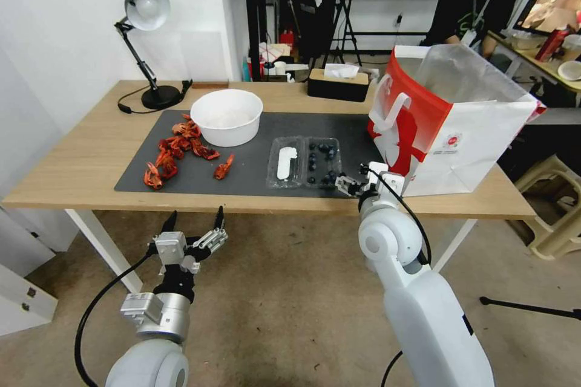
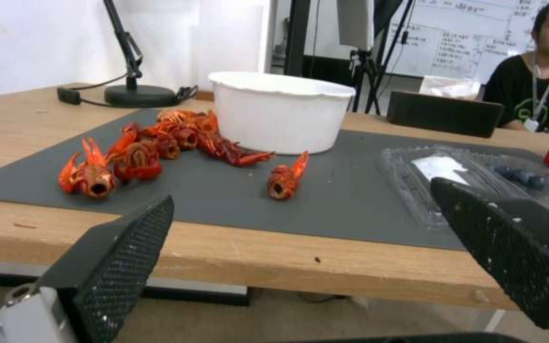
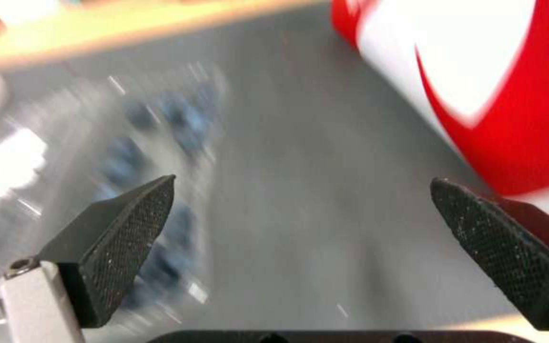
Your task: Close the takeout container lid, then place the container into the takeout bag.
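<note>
A: Where is the takeout container (image 1: 321, 161)?

B: Lying open on the dark mat (image 1: 242, 178), between the white bowl (image 1: 227, 116) and the takeout bag (image 1: 451, 124). The half with the blueberries is on the bag side. The lid (image 1: 285, 162), with its long white label facing up, lies flat on the bowl side.

A: Right gripper (image 1: 354, 184)?

B: Over the front edge of the table (image 1: 72, 157), at the near right corner of the container, just beside the bag's red lower corner. From the right wrist camera, both fingers (image 3: 128, 228) are spread wide with nothing between them. That view is motion-blurred; the berries and the red and white bag side are recognisable, not much more. I cannot tell if a finger touches the container.

A: Left gripper (image 1: 193, 221)?

B: In front of the table, above the height of its top and well apart from the container. Fingers point forward and are spread, holding nothing. Its wrist camera looks across the mat at the bowl and the red crayfish shells (image 2: 136, 157).

A: The bag?

B: Upright on the right end of the table, mouth open, one white handle (image 1: 390, 112) against its red side.

A: Other items?

B: Desk lamp (image 1: 142, 42) at the far left corner, black tissue box (image 1: 338, 83) behind the mat.
</note>
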You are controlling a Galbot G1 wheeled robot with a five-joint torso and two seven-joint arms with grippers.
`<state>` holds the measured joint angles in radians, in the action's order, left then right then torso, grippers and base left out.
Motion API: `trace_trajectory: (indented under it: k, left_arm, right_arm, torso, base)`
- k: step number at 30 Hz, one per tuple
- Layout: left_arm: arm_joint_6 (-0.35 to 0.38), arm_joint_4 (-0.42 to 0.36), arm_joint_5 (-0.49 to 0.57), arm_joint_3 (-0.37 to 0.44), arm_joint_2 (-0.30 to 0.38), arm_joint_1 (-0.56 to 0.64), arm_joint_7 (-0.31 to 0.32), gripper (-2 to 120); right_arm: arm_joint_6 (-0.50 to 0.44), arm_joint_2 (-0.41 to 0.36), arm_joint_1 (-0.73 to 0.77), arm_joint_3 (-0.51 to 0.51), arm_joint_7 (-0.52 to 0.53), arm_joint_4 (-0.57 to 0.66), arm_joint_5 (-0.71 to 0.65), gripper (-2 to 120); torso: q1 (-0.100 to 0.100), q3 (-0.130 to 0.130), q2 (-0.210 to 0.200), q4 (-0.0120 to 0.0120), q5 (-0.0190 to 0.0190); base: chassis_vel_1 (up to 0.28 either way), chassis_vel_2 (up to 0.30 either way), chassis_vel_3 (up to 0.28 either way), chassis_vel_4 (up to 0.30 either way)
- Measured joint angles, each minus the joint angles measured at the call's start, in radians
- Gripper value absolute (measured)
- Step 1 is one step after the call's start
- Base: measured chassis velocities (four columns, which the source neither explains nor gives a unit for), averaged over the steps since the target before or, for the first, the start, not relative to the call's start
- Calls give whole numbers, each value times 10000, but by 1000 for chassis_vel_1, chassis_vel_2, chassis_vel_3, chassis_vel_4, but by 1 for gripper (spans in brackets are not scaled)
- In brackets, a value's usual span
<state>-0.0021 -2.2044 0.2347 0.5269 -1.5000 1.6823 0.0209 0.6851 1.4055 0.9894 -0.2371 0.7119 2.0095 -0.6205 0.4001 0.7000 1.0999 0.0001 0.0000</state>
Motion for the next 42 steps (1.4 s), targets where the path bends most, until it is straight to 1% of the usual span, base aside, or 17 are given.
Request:
trace_trajectory:
  k: [3,4,6,7,8,11,12,13,16,17,19,22,24,29,31,35,42]
  left_arm:
    - [17,2,2,19,31,-14,6,100]
    - [17,2,2,19,31,-14,6,100]
    - [25,10,14,24,51,-16,15,100]
    - [25,10,14,24,51,-16,15,100]
    - [26,21,18,27,72,-3,21,100]
    - [26,29,21,34,99,11,29,100]
    - [26,32,25,37,116,22,34,100]
    - [26,32,25,37,116,22,34,100]
    - [23,32,56,43,157,23,51,100]
    - [23,32,56,43,157,23,51,100]
    - [23,35,96,58,194,13,72,100]
    - [23,38,126,63,228,4,80,100]
    - [23,40,159,70,279,-18,88,100]
    - [24,41,166,69,298,-30,95,100]
    - [23,41,166,66,307,-21,99,100]
    - [23,34,166,68,343,16,105,100]
    - [-15,9,166,44,410,38,120,100]
  right_arm:
    - [-1300,-307,370,-1,-1257,653,293,100]
    - [-1300,-307,370,-1,-1257,653,293,100]
    - [-2307,-723,966,36,-2321,1324,1003,100]
    - [-2307,-723,966,36,-2321,1324,1003,100]
    - [-2701,-1024,1406,20,-2720,1774,1427,100]
    - [-3048,-1363,2059,-112,-3070,2476,1900,100]
    - [-3329,-1597,2606,-282,-3299,2998,2283,100]
    - [-3329,-1597,2606,-282,-3299,2998,2283,100]
    - [-4070,-2002,4001,-741,-3812,4042,3243,100]
    - [-4070,-2002,4001,-741,-3812,4042,3243,100]
    - [-4832,-2128,5077,-967,-4000,4378,4262,100]
    - [-5426,-2131,5792,-1006,-3943,4463,5114,100]
    - [-6043,-2008,6643,-894,-3534,4479,5995,100]
    - [-6485,-1849,7213,-582,-3162,4425,6560,100]
    - [-6987,-1725,7638,-266,-2891,4183,7006,100]
    - [-7408,-1607,7968,141,-2596,3820,7270,100]
    - [-7551,-1405,7980,353,-2498,3438,7336,100]
  torso:
    - [0,0,1,0,1]
    - [0,0,1,0,1]
    - [0,0,1,0,3]
    - [0,0,1,0,3]
    - [-1,-1,2,-2,1]
    - [-2,-1,3,0,5]
    - [-4,-2,2,-2,2]
    - [-4,-2,2,-2,2]
    - [-3,-1,3,-1,0]
    - [-3,-1,3,-1,0]
    - [-3,-1,4,-3,0]
    - [-4,-2,3,-2,0]
    - [-4,-2,3,-2,1]
    - [-3,-1,3,0,0]
    - [-4,-1,3,-1,-1]
    - [-3,-1,2,-1,0]
    - [-1,0,1,0,0]
  base:
    - [0,0,0,0]
    - [0,0,0,0]
    - [0,0,0,0]
    - [0,0,0,0]
    - [0,0,0,0]
    - [0,0,0,0]
    - [0,0,0,0]
    - [0,0,0,0]
    - [0,0,0,0]
    - [0,0,0,0]
    - [0,0,0,0]
    - [0,0,0,0]
    - [0,0,0,0]
    - [0,0,0,0]
    - [0,0,0,0]
    - [0,0,0,0]
    - [0,0,0,0]
